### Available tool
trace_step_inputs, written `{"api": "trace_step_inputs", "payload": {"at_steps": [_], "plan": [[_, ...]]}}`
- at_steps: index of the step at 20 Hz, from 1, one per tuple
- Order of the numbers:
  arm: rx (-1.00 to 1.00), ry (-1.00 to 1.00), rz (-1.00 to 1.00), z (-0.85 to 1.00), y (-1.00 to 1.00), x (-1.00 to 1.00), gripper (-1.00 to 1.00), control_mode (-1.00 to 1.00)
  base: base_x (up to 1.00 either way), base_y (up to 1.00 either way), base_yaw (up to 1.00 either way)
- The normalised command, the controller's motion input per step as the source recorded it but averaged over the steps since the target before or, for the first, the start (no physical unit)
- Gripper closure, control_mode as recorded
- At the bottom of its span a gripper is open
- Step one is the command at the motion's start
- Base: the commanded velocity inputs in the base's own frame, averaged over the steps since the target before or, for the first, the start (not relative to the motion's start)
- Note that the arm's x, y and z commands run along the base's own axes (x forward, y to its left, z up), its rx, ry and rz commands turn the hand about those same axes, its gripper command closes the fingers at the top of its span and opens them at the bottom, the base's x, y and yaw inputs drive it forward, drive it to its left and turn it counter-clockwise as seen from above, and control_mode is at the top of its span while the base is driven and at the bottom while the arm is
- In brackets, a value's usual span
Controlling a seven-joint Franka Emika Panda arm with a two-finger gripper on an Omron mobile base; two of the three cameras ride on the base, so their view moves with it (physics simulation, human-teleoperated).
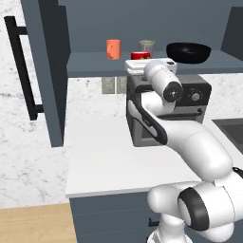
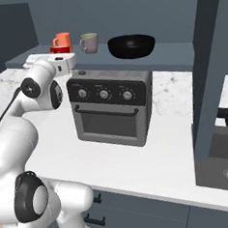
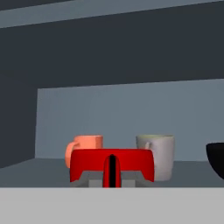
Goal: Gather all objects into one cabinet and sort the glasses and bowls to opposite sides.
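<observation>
The slate-blue cabinet stands open, and its shelf carries an orange cup, a grey-beige cup and a wide black bowl. At the shelf's front edge, between the orange and grey cups, my gripper is shut on the red cup. In the right base view the red cup sits just before the orange cup, left of the grey-beige cup and the bowl. My hand hides the red cup's lower part.
A grey toaster oven stands on the white counter directly under the shelf. The cabinet door with its black bar handle hangs open at the left. A sink lies at the right.
</observation>
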Motion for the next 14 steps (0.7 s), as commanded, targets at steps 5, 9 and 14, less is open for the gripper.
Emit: {"api": "trace_step_inputs", "payload": {"at_steps": [5, 9, 14], "plan": [[0.0, -0.05, 0.0, -0.11, 0.0, 0.28, 1.0, -1.0, 0.0, 0.0, 0.0], [0.0, -0.04, 0.0, -0.07, 0.0, 0.32, 1.0, -1.0, 0.0, 0.0, 0.0], [0.0, -0.02, 0.0, -0.1, 0.0, 0.29, 1.0, -1.0, 0.0, 0.0, 0.0]]}}
